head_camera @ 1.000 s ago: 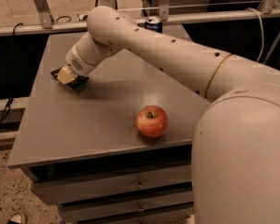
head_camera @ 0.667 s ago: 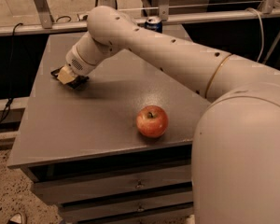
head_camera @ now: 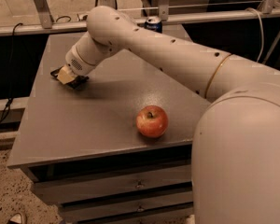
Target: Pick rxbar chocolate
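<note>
The rxbar chocolate [head_camera: 55,72] is a flat black bar lying near the left edge of the grey table [head_camera: 84,125]. Only its dark ends show, on either side of the gripper. My gripper [head_camera: 68,77] is down on the bar at the table surface and covers its middle. My white arm reaches in from the right across the table's far half.
A red apple [head_camera: 152,121] stands near the table's front edge, right of centre. A dark blue soda can [head_camera: 153,24] stands at the back edge behind my arm. A metal rail runs behind the table. Drawers sit below the tabletop.
</note>
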You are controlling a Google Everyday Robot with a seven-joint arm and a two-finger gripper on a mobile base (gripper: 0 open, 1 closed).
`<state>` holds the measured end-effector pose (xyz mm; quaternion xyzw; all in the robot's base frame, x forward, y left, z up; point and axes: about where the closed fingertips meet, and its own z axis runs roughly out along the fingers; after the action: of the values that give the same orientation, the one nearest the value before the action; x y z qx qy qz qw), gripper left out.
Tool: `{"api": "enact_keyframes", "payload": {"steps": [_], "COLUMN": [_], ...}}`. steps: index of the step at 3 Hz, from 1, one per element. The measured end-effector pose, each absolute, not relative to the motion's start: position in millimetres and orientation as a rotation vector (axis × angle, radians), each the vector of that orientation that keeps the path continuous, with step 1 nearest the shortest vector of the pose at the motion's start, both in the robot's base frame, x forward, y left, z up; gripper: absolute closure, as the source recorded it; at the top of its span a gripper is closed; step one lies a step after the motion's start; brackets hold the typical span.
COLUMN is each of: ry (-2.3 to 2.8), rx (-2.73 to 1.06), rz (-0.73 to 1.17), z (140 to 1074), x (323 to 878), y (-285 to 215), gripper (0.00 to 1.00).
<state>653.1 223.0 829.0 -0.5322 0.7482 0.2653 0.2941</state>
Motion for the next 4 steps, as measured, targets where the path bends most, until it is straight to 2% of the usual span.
{"api": "enact_keyframes", "payload": {"steps": [1,4], "ry": [1.992,1.992], "rx": [-1.417,-1.417], "rz": [0.706,0.706], "z": [828.9,830.6], "x": [653.0,653.0], "y": [223.0,223.1], "gripper": [1.00,0.30]}}
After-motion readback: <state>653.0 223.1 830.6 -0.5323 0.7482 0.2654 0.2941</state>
